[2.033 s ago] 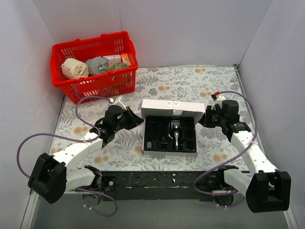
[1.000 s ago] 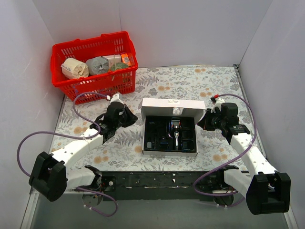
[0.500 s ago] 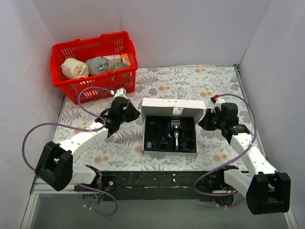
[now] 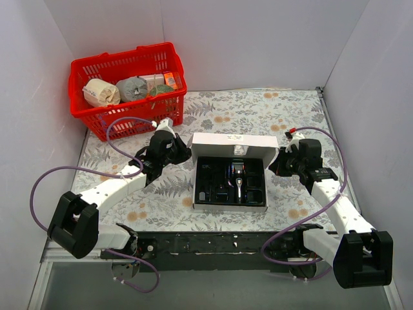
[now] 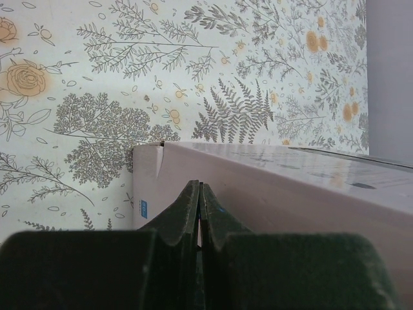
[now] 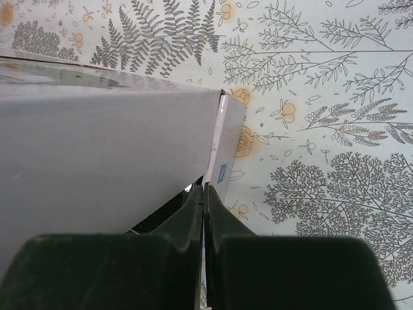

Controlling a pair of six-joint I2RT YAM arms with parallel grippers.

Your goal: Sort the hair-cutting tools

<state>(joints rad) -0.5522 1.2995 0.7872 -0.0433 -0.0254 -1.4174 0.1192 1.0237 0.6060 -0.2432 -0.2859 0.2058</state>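
With the left jaws and right jaws both closed tight at the back corners of the kit box point(image 4: 227, 143), perhaps nipping its edge, and the clipper point(image 4: 238, 179) lying in the box's tray point(image 4: 208, 170) on the desk point(image 4: 284, 110), sorting looks all but done; next, they must fold the box's lid shut.

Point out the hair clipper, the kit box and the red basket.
hair clipper point(image 4: 237, 183): top external view, on its slim body, below the head.
kit box point(image 4: 222, 146): top external view, on the white open lid.
red basket point(image 4: 139, 111): top external view, on its near wall.
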